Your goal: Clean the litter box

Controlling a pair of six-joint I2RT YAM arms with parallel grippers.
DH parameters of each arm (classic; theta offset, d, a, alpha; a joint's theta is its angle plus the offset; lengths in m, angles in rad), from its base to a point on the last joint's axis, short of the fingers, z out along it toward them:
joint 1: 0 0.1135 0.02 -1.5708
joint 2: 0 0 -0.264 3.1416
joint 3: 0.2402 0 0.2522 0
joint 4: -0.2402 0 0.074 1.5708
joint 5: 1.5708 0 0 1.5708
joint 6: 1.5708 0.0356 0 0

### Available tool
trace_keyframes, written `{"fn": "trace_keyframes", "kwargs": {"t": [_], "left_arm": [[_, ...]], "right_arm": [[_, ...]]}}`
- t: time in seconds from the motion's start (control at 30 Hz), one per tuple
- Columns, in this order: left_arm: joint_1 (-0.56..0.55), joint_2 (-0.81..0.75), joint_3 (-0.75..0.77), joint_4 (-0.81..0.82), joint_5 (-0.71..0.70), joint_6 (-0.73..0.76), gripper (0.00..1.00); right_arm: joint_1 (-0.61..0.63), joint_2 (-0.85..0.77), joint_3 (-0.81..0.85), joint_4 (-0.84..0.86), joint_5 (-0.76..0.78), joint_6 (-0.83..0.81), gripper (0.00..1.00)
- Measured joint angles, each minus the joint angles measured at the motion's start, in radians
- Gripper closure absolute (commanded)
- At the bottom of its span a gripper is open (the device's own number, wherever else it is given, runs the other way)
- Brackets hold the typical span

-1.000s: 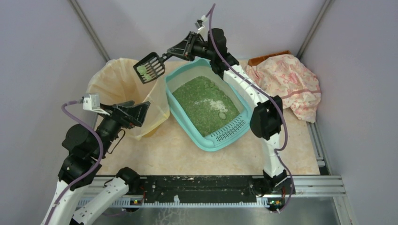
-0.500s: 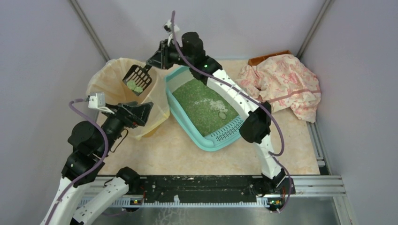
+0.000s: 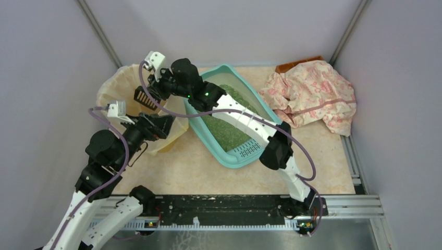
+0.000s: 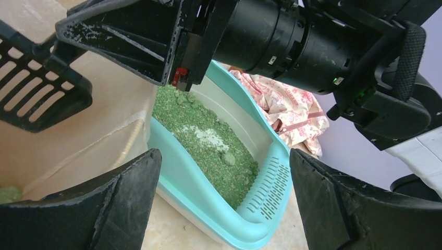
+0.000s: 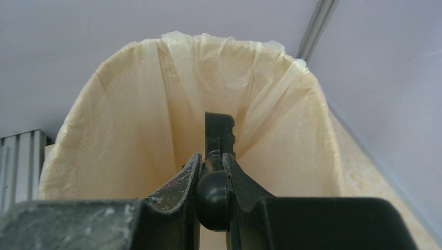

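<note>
scoop [image 3: 142, 97] clamped in right gripper [image 3: 152, 88] tilts over lined bin [image 3: 115, 83] to dump waste; left gripper [image 3: 159, 124] hovers, jaws apart.

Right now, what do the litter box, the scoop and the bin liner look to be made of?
The litter box looks like moulded plastic: teal, smooth, slightly glossy, with slots formed into one end. The scoop seems to be rigid black plastic, matte and dusty, with moulded slats. The bin liner looks like thin plastic film: beige, translucent, creased and gathered at the rim.
</note>
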Motion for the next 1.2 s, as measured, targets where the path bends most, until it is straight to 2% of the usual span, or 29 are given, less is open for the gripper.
{"fn": "trace_keyframes", "kwargs": {"t": [0.3,0.43,0.53,0.6,0.77,0.9,1.03,1.2], "left_arm": [[0.0,0.021,-0.002,0.01,0.018,0.0,0.03],[0.0,0.02,-0.016,0.022,0.026,-0.001,0.04],[0.0,0.02,-0.032,0.024,0.034,-0.003,0.04],[0.0,0.021,-0.044,0.026,0.04,-0.005,0.04],[0.0,0.02,-0.07,0.027,0.055,-0.012,0.04],[0.0,0.018,-0.075,0.028,0.061,-0.018,0.03],[0.0,0.014,-0.075,0.029,0.06,-0.022,0.02],[0.0,0.019,-0.075,0.03,0.059,-0.023,0.02]], "right_arm": [[-0.01,-0.077,-0.04,0.041,0.024,-0.004,1.0],[-0.019,-0.212,-0.179,0.138,0.002,0.061,1.0],[-0.049,-0.335,-0.318,0.283,-0.062,0.164,1.0],[-0.094,-0.404,-0.396,0.381,-0.101,0.242,1.0],[-0.295,-0.555,-0.61,0.624,-0.141,0.447,1.0],[-0.457,-0.644,-0.789,0.74,-0.152,0.587,1.0],[-0.542,-0.736,-0.97,0.7,-0.097,0.586,1.0],[-0.503,-0.791,-1.052,0.512,0.031,0.417,1.0]]}}
